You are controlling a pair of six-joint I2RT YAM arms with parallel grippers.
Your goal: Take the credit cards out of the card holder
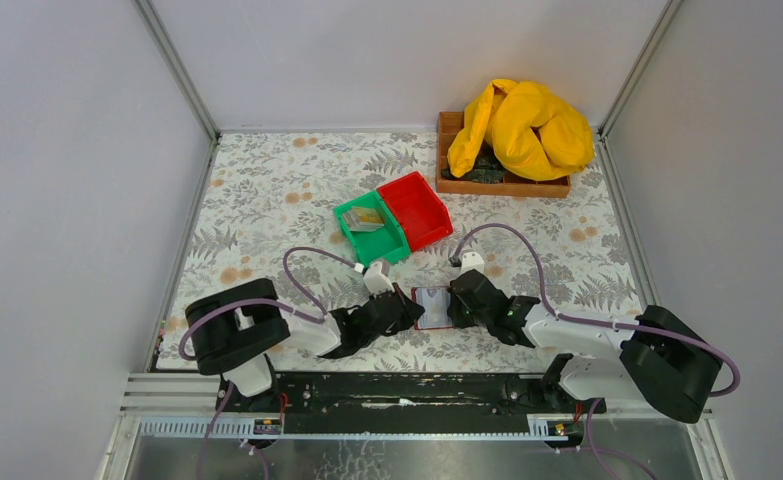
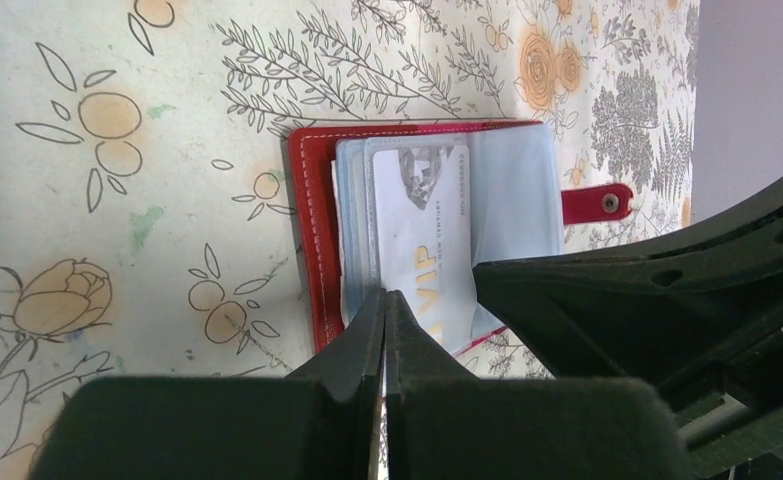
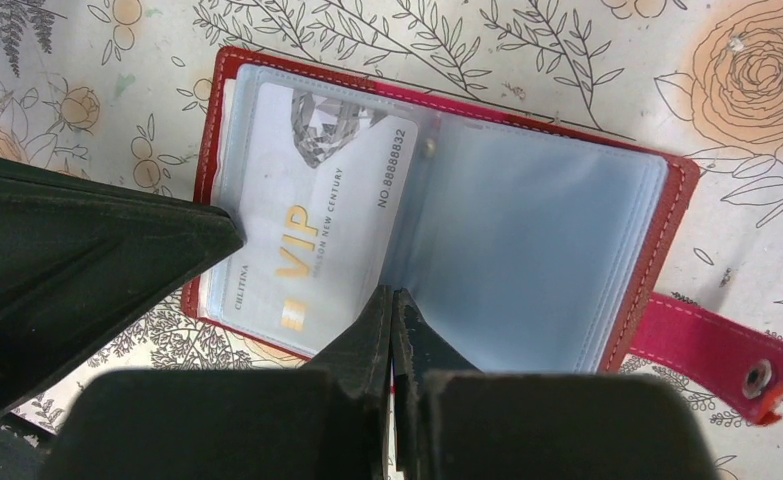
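Note:
The card holder (image 1: 433, 306) lies open on the floral table between my two grippers, a dark red cover with pale blue plastic sleeves. A white credit card (image 3: 312, 230) printed "VIP" in gold sits in the left-hand sleeve. It shows in the left wrist view too, as the credit card (image 2: 422, 240) inside the card holder (image 2: 317, 220). My left gripper (image 2: 384, 297) is shut, its tips resting at the near edge of the sleeves. My right gripper (image 3: 392, 293) is shut too, its tips on the fold of the card holder (image 3: 547, 240), beside the card.
A green bin (image 1: 350, 218) holding a few loose cards (image 1: 365, 221) stands beyond the holder, with a red bin (image 1: 415, 208) against it. A wooden tray (image 1: 507, 184) under a yellow cloth (image 1: 522, 128) sits at the back right. The holder's snap strap (image 3: 727, 350) sticks out sideways.

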